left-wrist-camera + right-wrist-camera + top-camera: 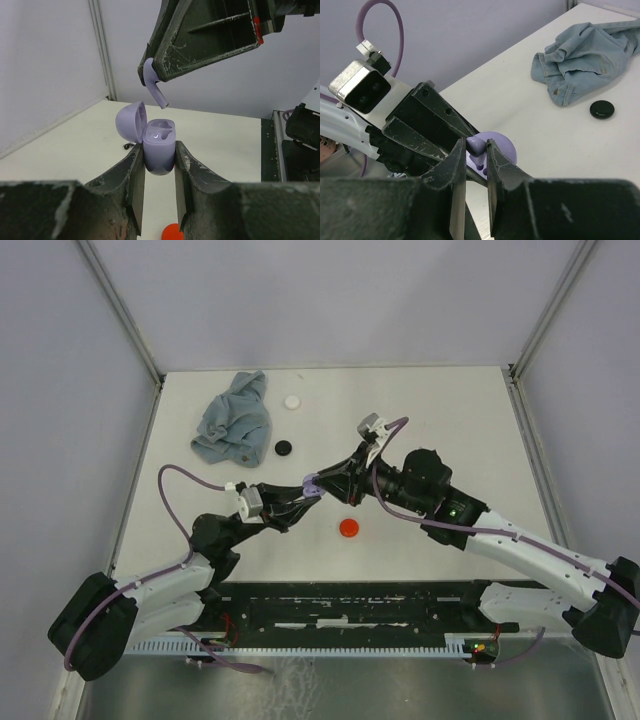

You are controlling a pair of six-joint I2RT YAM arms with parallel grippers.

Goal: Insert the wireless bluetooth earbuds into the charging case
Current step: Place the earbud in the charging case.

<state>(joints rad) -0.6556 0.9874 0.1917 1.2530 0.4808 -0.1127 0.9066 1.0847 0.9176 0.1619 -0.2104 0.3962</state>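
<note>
My left gripper (159,151) is shut on a lavender charging case (160,142), held upright above the table with its lid (131,122) swung open to the left. Its wells face up. A lavender earbud (154,85) hangs stem-down just above the case and slightly left, with my right gripper (476,145) shut on its head (477,145). The stem tip is clear of the case. From above, the two grippers meet at mid-table around the lavender parts (311,483). No other earbuds are in view.
A crumpled denim cloth (235,420) lies at the back left. Near it sit a white disc (292,401) and a black disc (284,448). A red disc (349,529) lies on the table just in front of the grippers.
</note>
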